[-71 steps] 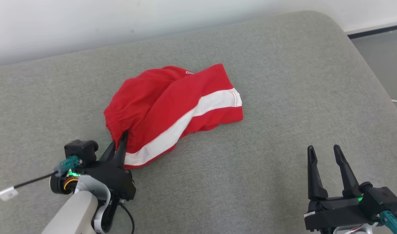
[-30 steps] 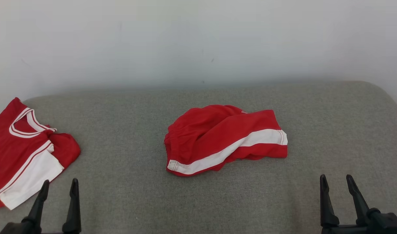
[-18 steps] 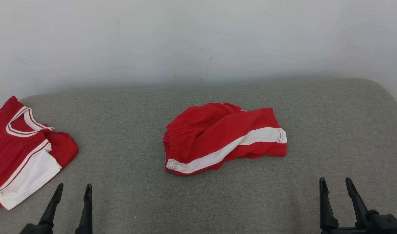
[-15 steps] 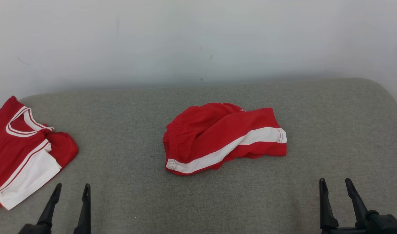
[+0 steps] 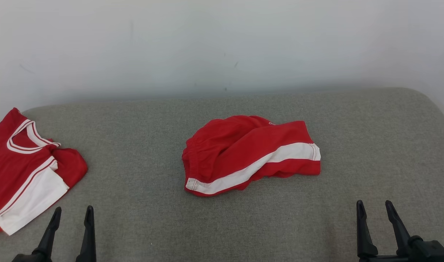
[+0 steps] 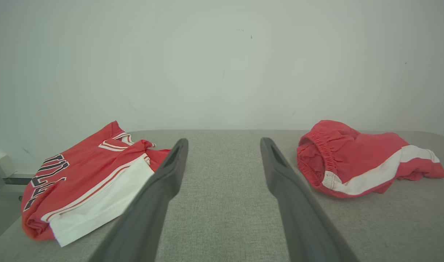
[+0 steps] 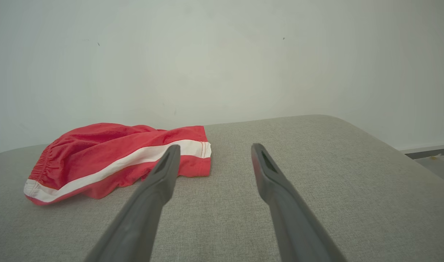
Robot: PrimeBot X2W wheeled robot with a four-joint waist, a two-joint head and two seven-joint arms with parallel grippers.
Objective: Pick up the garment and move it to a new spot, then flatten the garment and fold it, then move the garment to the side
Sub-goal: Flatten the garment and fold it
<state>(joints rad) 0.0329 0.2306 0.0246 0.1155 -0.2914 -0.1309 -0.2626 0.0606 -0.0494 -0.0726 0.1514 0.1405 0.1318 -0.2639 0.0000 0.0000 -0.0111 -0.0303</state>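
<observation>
The left gripper (image 5: pixel 73 213) has shifted slightly toward the robot's left compared with half a second ago; the shorts (image 5: pixel 249 154) have not moved. That gripper sits low at the lower left of the head view, fingers pointing up and spread apart, holding nothing, near the white hem of a folded red jersey (image 5: pixel 25 163). The right gripper (image 5: pixel 374 205) sits at the lower right, fingers likewise parted and empty. The red shorts with a white stripe lie bunched mid-cushion (image 5: pixel 222 225), well apart from both grippers, waistband toward the left side.
</observation>
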